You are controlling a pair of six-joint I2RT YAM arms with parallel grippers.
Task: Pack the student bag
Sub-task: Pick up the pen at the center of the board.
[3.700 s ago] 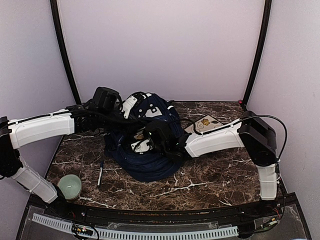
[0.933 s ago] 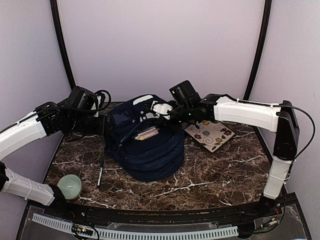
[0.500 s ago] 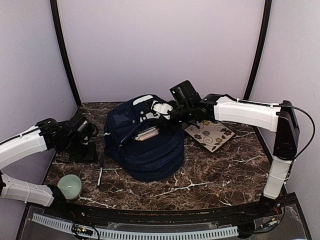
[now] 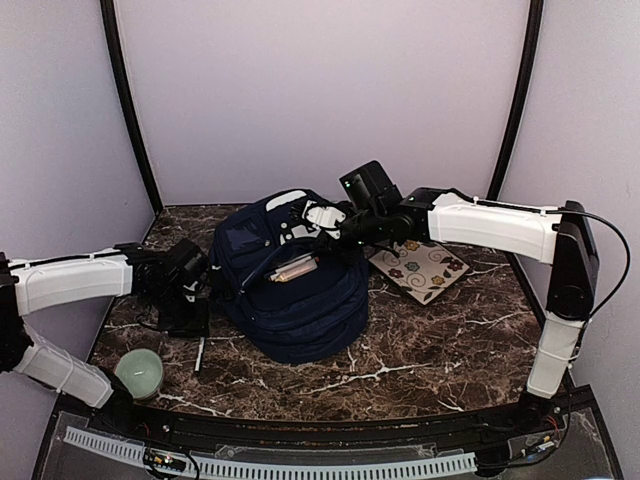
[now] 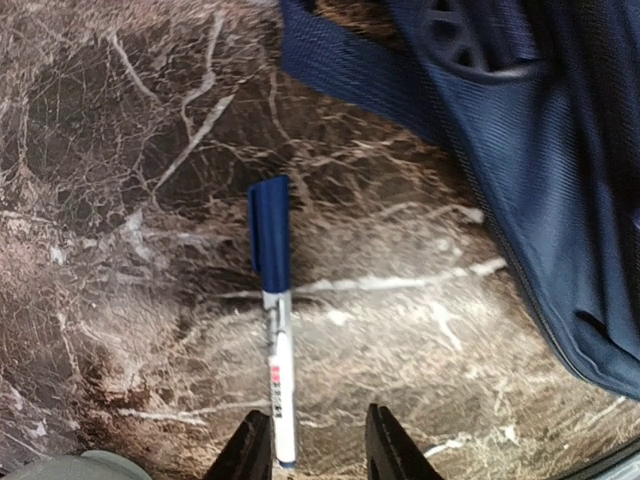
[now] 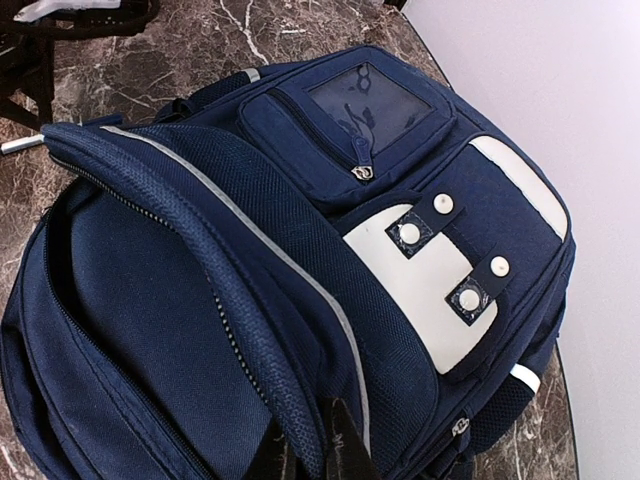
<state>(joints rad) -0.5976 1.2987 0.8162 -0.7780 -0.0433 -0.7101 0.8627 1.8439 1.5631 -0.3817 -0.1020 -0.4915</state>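
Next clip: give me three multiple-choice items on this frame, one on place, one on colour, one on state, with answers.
1. Where does the pen lie? A on the table beside the student bag; B inside the bag; C on top of the bag.
2. Its cap colour? A red; B blue; C green.
3. The left gripper has its fingers: A shut on the pen; B open; C shut on the bag.
Answers: A, it rests on marble by the navy fabric; B, the left wrist view shows blue; B, a gap separates them.
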